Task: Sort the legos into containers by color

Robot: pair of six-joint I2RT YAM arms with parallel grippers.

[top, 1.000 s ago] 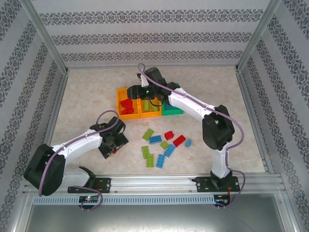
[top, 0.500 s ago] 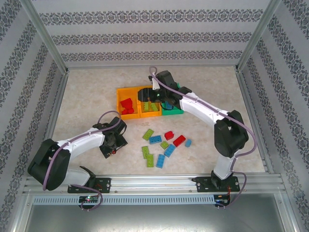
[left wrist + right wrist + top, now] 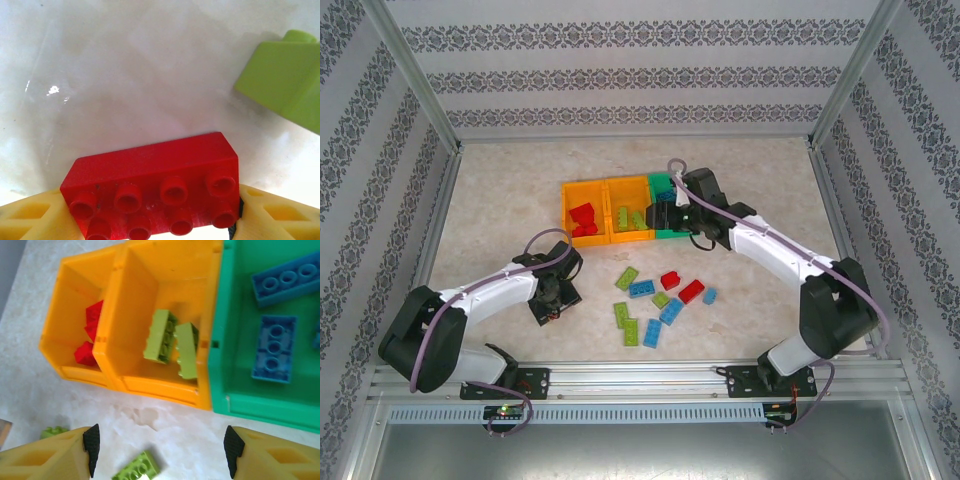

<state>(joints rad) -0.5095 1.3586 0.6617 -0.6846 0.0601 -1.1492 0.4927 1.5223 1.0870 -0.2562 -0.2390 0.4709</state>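
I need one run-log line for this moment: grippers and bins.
left gripper: shut on red brick; right gripper: open, empty; left orange bin: red bricks; middle orange bin: green bricks; green bin: blue bricks

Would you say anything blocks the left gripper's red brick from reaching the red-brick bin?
Nothing visible does. Table with a green brick on it separates the red brick in the left gripper from the left orange bin.
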